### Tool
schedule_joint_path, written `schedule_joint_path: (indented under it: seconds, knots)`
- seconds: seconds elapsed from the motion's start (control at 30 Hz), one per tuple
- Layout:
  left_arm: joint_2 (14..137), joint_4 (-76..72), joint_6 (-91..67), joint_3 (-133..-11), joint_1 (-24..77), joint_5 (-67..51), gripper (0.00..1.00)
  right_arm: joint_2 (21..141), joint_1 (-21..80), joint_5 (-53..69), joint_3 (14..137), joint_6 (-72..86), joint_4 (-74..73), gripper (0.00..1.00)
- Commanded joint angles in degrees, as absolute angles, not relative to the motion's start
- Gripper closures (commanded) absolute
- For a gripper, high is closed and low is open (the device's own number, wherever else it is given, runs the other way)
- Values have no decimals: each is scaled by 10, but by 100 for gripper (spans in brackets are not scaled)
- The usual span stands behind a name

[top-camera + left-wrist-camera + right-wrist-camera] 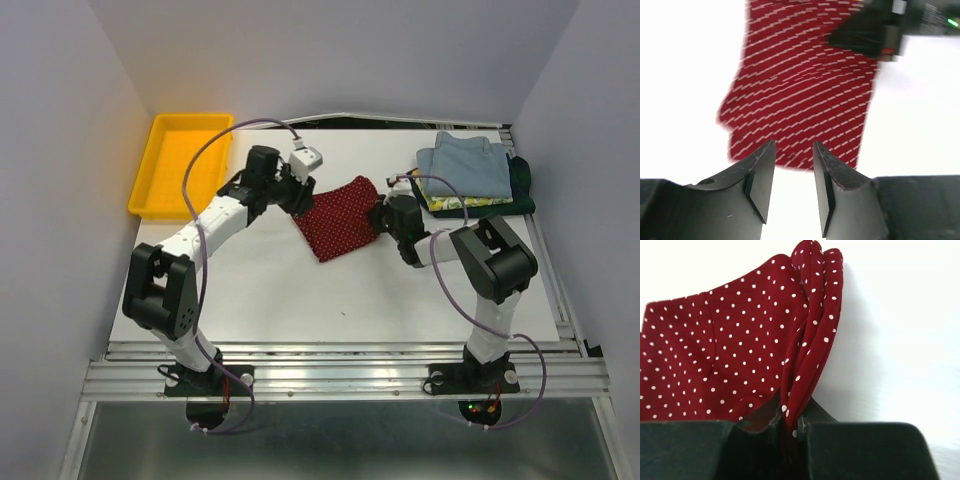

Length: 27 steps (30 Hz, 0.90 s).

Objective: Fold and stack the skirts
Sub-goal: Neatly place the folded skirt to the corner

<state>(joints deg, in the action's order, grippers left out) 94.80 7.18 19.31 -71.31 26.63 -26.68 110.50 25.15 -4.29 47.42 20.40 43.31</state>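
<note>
we see the dark red skirt (338, 217) as thin, soft, matt cloth with white dots. the light blue skirt (465, 165) looks like thicker matt cloth. the yellow tray (150, 190) is smooth, glossy plastic. the table (300, 290) is smooth matt white, its rail (340, 375) ribbed bare metal. the left gripper (794, 167) is dull black plastic, scuffed pale at the edges.

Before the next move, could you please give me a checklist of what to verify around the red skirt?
1. Hold of the right gripper on the red dotted skirt: ok, shut on a bunched edge.
2. Hold of the left gripper: not ok, fingers open above the cloth, gripping nothing.
3. Left fingers touching the cloth: no, held well above it.
4. Skirt lying flat: not ok, held edge gathered in layers.
5. Top of the stack of folded skirts free: ok, light blue one uppermost.
6. The yellow tray apart from the skirt: ok.
</note>
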Motion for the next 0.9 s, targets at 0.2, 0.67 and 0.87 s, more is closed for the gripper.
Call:
schedule_joint_path:
  seconds: [0.2, 0.67, 0.87]
  knots:
    - [972, 19, -29, -631, 185, -348, 53, 1056, 248, -38, 473, -60, 455, 99]
    - [1027, -24, -67, -642, 185, -374, 53, 1063, 222, -142, 569, -177, 411, 99]
    - [1044, -26, -69, -648, 188, -385, 53, 1057, 186, -158, 602, -196, 396, 99]
